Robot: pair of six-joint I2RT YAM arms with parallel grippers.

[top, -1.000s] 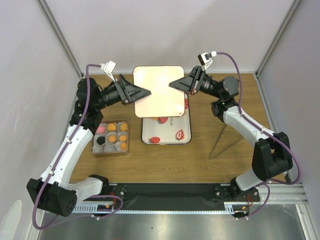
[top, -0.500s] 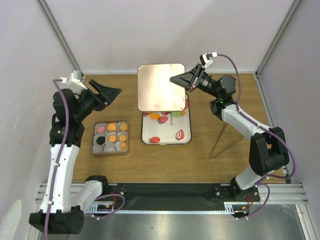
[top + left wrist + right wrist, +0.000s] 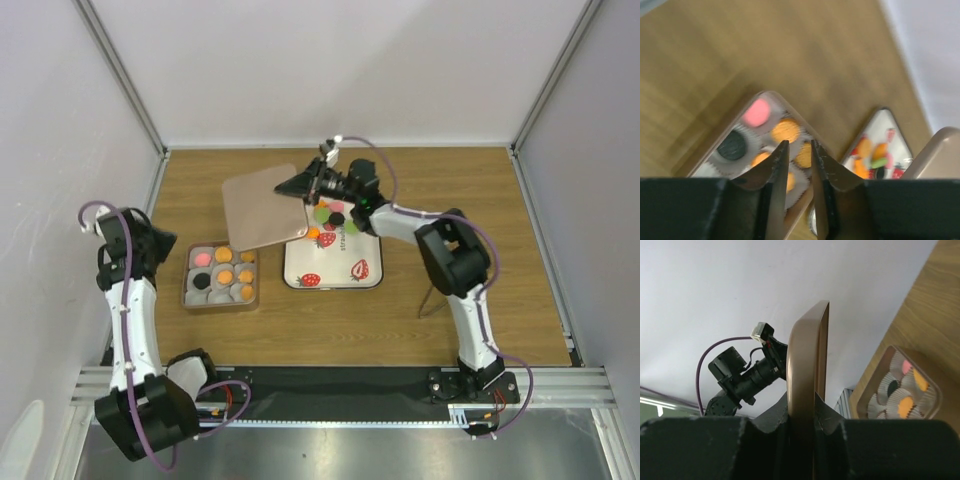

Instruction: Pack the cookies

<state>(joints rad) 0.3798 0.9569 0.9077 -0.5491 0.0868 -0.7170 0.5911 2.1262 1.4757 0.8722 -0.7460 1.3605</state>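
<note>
Cookies sit on the strawberry tray — my right end effector clamps the lid edge; my left end effector is narrowly parted, empty.

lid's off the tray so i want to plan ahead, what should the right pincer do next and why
Probably lower the lid flat onto the box to close it. The right pincer grips it by one edge, tilted in the air, and the cookies in the box lie uncovered.

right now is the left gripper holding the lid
No, the right gripper clamps the lid by its edge, while the left gripper sits far off to the left, holding nothing.
</note>
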